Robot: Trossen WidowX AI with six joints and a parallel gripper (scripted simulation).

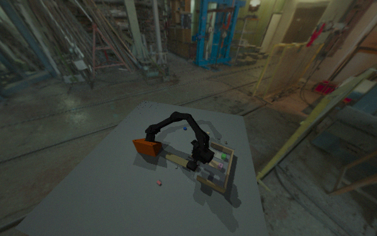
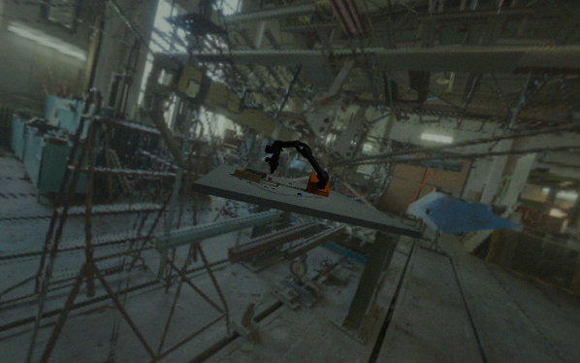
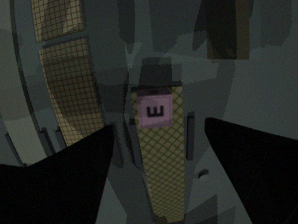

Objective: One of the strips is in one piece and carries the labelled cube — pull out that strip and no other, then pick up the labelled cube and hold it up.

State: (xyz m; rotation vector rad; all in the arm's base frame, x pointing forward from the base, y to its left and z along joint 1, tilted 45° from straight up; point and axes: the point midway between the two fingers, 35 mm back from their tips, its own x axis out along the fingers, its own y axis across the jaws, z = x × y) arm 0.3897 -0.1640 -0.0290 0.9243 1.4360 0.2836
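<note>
A yellowish cross-hatched strip (image 1: 176, 159) (image 3: 165, 170) lies in one piece on the table, outside the open side of the wooden frame. The pink cube marked E (image 3: 155, 111) rests on its far end; in the top view the arm hides this cube. My gripper (image 2: 273, 172) (image 3: 159, 128) is open and empty above the strip's far end, with one fingertip on each side of the cube and a gap to both. A second tan strip shows a gap between its far piece (image 3: 59, 17) and its near piece (image 3: 70, 85).
The wooden frame (image 1: 229, 168) stands beyond the gripper. Inside it are another pink cube (image 1: 220, 166) and a green cube (image 1: 224, 156). A blue cube (image 1: 185, 128) lies behind the arm, a red cube (image 1: 159, 182) toward the front. Low dark guides flank the hatched strip.
</note>
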